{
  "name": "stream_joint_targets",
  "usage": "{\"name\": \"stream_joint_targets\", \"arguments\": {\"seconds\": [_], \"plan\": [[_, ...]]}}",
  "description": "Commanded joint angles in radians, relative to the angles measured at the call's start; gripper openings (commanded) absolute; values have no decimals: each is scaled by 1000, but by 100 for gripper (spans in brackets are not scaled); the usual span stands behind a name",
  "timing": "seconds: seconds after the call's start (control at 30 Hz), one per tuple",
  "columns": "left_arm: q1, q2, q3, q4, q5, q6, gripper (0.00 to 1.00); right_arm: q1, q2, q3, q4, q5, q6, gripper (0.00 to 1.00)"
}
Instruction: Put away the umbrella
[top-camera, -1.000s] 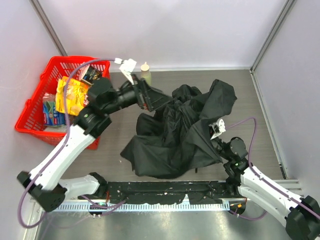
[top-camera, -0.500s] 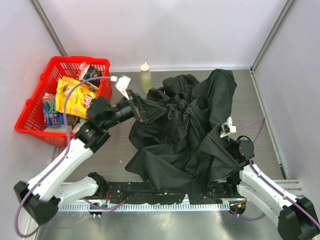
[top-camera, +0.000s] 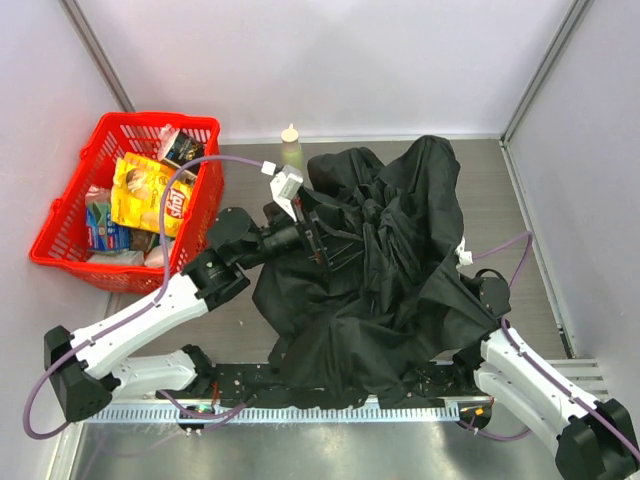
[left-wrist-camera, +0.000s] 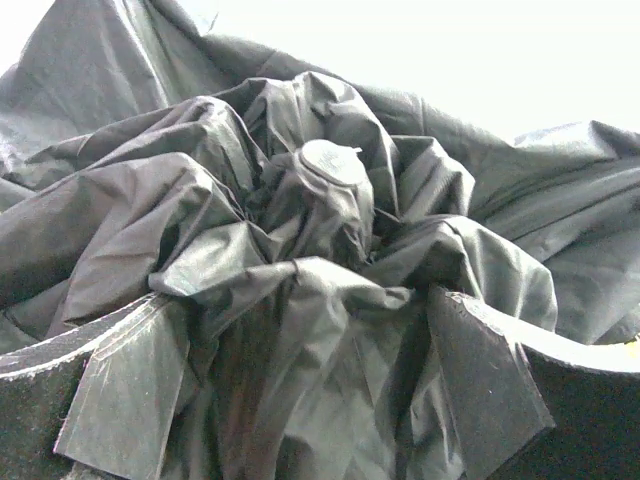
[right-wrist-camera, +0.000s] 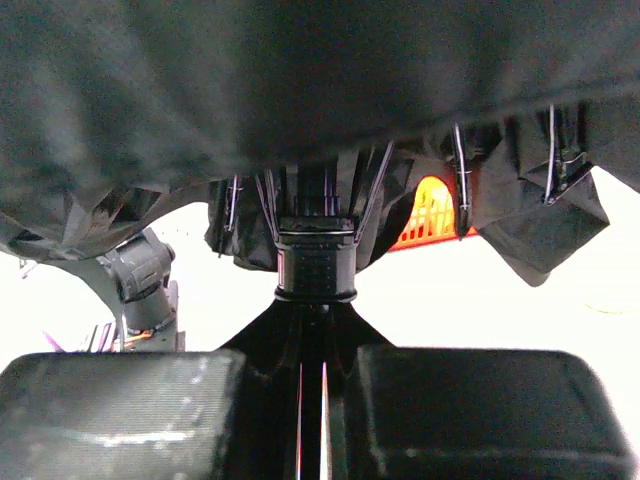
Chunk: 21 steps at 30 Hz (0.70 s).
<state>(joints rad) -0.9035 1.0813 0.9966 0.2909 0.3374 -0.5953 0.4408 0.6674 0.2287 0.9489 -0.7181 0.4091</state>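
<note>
While the one umbrella (top-camera: 380, 260) hangs as crumpled, glossy black fabric above the grey surface (top-camera: 520, 200), my left jaws gape wide around its round cap (left-wrist-camera: 335, 170), gripping nothing. My right jaws nearly meet, pinching the umbrella just below its ribbed hub (right-wrist-camera: 315, 265).

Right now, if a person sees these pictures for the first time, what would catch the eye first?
The big black umbrella draws the eye first, its fabric hanging crumpled over the middle of the table. Next comes the bright red basket at the far left, full of snack packets. A small pale bottle stands at the far edge, between the two.
</note>
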Motion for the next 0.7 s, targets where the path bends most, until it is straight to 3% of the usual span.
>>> {"name": "stream_joint_targets", "arguments": {"seconds": [0.0,0.03,0.1,0.13,0.23,0.27,0.3,0.37,0.47,0.67], "plan": [[-9,98,98,139,-41,-6,93,-4,-37,63,62,-33,16,0],[-8,132,123,139,-49,-6,77,-5,-46,61,30,-32,-9,0],[-6,172,157,136,-46,6,21,-4,-71,67,-39,-20,-50,0],[-6,178,163,140,-52,6,2,-4,-80,64,-44,2,-53,0],[-6,145,123,157,-98,9,0,-5,-88,38,-30,86,-81,0],[-8,126,105,152,-106,15,1,-5,-69,37,-4,101,-82,0],[-6,105,91,128,-112,23,9,-5,-59,38,4,111,-81,0],[-8,43,54,82,-121,25,52,-5,-22,35,59,129,-70,0],[-5,-67,-5,24,-162,19,99,-10,30,44,112,125,-70,0],[-2,-132,43,-98,-183,14,100,-13,74,87,90,55,-79,0]]}}
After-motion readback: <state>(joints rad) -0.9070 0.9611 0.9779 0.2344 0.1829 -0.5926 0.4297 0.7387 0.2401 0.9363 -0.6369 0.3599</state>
